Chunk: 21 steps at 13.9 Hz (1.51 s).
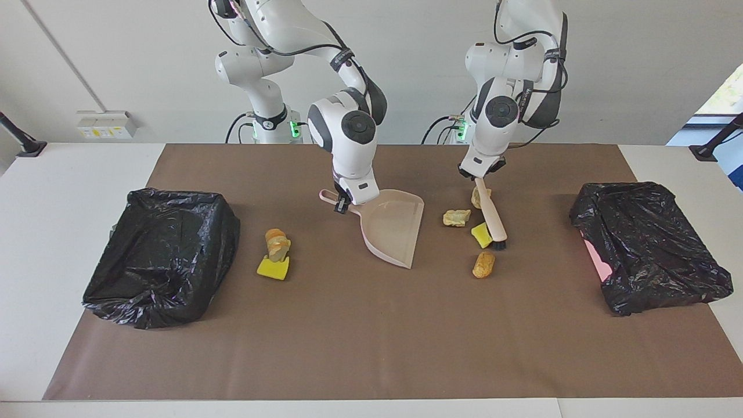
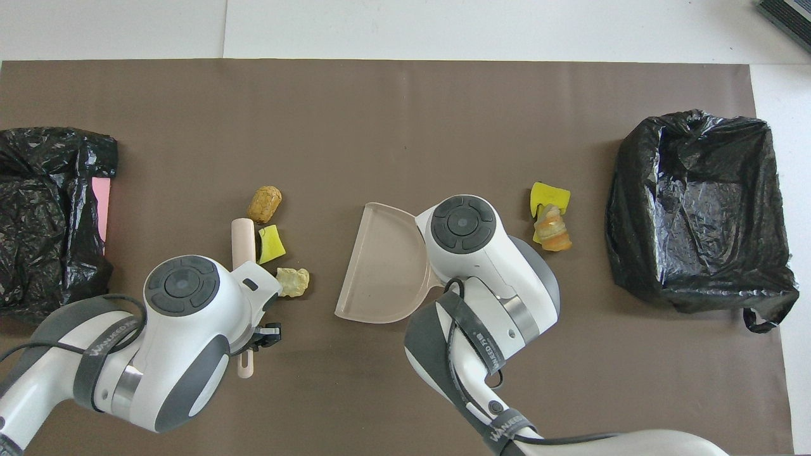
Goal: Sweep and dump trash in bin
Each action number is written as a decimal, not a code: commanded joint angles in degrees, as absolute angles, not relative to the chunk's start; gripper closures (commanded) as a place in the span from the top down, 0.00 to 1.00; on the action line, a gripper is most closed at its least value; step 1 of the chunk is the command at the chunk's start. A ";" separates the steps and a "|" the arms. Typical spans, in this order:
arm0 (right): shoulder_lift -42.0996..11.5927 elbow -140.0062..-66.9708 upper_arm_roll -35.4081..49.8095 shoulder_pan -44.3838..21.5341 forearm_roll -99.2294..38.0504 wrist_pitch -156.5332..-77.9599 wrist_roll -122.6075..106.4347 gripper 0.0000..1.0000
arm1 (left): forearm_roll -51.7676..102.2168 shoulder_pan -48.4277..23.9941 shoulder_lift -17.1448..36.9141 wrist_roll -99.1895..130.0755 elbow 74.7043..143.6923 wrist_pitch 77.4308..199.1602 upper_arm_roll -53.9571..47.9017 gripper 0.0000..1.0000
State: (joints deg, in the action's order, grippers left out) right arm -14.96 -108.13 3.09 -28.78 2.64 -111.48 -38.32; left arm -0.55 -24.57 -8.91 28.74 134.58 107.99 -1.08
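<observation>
- The brush (image 1: pixel 490 215) has a pale handle and a dark tip. The left gripper (image 1: pixel 479 174) pinches its top end tight. The brush leans down, and its dark tip is on the brown mat (image 1: pixel 371 337), about midway between the mat's long edges.
- A yellow sponge chunk (image 1: pixel 481 234) sits right against the brush tip, on the side toward the dustpan (image 1: pixel 393 227).
- A crusty brown piece (image 1: pixel 483 265) lies just past the brush tip, closer to the mat's long edge away from the robots.
- A pale crusty piece (image 1: pixel 457 217) lies beside the brush handle, between the handle and the dustpan.
- One more bread-like lump (image 1: pixel 476 196) peeks out from under the top of the handle. I cannot tell if it touches the handle.
- The pink dustpan is near the middle of the mat. The right gripper (image 1: pixel 346 200) is closed tight on its handle. The wide mouth points toward the brush. It looks like its front edge rests on the mat, but that is hard to see.
- A second yellow sponge chunk (image 1: pixel 273 268) lies with a tan crusty piece (image 1: pixel 277 244) leaning on top of it. They are between the dustpan and the open bin (image 1: pixel 159 255).
- That bin has a black bag in it and stands at the mat's short edge on the right arm's end.
- A crumpled black bag (image 1: pixel 650 247) lies at the other short edge, on the left arm's end. A bit of pink (image 1: pixel 597 258) shows under it.
</observation>
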 commanded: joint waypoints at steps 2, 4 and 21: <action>-14.41 -108.19 3.34 -28.48 3.87 -111.27 -36.56 0.00 | 0.53 -27.23 -10.72 37.47 132.45 97.05 -0.70 0.00; -14.24 -108.72 3.34 -28.39 3.78 -111.18 -37.52 0.00 | 0.53 -28.56 -11.42 46.29 132.89 96.25 -0.79 0.00; -13.62 -112.15 3.34 -28.30 4.39 -114.61 -41.13 0.00 | 10.37 -30.15 -10.74 71.65 140.02 107.13 -0.97 0.00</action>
State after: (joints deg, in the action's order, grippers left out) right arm -14.76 -110.11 3.05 -28.69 3.42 -113.46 -39.58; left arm 9.05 -30.07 -12.91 72.38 141.30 105.00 -1.62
